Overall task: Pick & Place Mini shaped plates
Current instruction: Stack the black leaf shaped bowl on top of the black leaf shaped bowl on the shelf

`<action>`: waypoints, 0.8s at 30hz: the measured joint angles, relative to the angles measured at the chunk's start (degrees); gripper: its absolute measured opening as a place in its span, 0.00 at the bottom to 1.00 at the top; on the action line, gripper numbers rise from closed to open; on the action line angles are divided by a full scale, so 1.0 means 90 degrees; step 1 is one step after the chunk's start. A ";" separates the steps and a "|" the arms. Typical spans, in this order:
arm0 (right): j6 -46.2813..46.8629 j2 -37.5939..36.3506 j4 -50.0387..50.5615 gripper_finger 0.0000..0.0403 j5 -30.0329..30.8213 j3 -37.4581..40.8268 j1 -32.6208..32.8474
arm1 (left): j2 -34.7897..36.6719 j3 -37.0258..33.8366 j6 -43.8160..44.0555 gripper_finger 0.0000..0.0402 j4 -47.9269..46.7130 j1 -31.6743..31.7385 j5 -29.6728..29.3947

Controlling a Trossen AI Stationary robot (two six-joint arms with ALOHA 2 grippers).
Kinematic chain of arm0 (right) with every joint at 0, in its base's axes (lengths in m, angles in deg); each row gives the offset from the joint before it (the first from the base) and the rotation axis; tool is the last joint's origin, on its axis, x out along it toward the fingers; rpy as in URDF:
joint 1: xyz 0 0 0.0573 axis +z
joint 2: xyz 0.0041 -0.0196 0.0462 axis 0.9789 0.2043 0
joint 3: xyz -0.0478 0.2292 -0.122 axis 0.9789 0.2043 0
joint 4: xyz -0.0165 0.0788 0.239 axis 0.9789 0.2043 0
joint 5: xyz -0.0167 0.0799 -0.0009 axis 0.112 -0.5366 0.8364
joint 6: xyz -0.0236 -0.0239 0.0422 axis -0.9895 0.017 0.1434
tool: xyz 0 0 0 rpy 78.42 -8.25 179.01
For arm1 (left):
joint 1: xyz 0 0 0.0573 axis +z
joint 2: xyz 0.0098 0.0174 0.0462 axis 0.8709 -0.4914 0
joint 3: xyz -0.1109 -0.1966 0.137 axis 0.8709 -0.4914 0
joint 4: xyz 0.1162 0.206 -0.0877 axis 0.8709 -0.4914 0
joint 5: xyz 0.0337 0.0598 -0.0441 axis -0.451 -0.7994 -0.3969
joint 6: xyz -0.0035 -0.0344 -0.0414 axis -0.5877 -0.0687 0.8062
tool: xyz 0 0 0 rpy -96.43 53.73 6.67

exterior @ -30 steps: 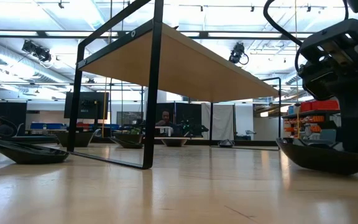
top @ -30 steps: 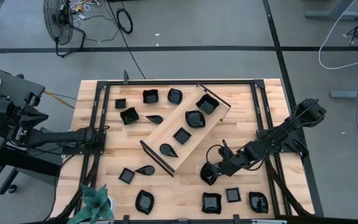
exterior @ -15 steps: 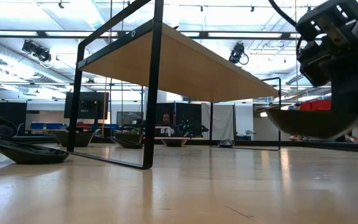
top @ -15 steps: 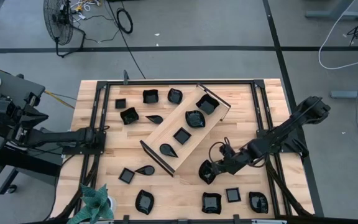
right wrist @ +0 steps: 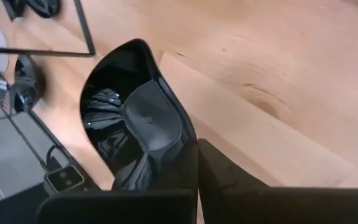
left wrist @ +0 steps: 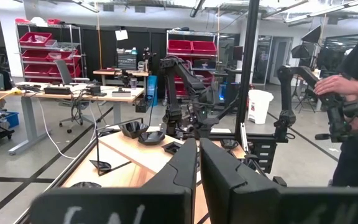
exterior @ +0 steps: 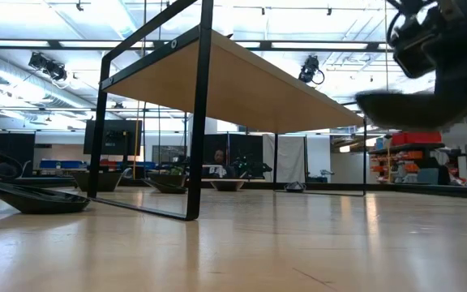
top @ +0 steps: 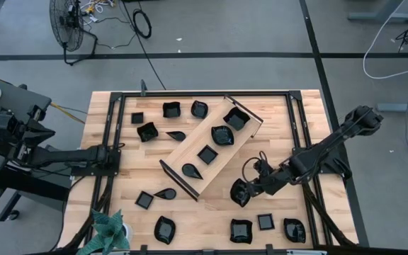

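Observation:
My right gripper [top: 250,188] is shut on one small glossy black dish [top: 240,192] above the table, to the right of the near end of the long light-wood tray [top: 211,146]. The low view shows this dish [exterior: 408,109] in the air under the gripper [exterior: 448,49]. Several black dishes lie in the tray, for instance a square one [top: 207,154]. Others rest on the table around it, such as those at the far edge [top: 171,110] and the near edge [top: 241,231]. My left gripper [top: 113,152] waits shut at the table's left side [left wrist: 197,149]. My right gripper [right wrist: 182,134] holds the dish by its rim [right wrist: 166,87] on the side facing the table's right. One finger [right wrist: 149,121] lies inside the bowl and the other [right wrist: 229,174] outside it. The fingers slant down from the right. The dish is lifted clear, roughly level.
A black metal frame [top: 115,127] runs around the tabletop. A green plant-like object [top: 108,230] stands at the near left corner. Bare wood [top: 275,142] lies between the tray and the right frame rail. A person [left wrist: 353,93] stands beyond the table.
My right gripper has risen with the dish. A second ago the dish sat on the table; it now hangs well above the surface and has shifted slightly toward the far edge.

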 joint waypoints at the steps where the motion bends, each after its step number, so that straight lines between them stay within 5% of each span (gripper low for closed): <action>1: -0.0091 -0.0054 0.0081 0.00 0.0006 -0.0031 0.0000 | 0.0000 0.0000 0.0000 0.06 0.0001 0.0000 0.0000; 10: -0.1354 -0.0581 0.1291 0.00 0.0041 -0.0510 -0.0007 | 0.0000 0.0000 0.0000 0.06 0.0001 0.0000 -0.0002; 24: -0.3735 -0.0889 0.3469 0.00 0.0352 -0.2427 -0.0498 | 0.0000 0.0000 0.0000 0.06 0.0000 0.0002 -0.0001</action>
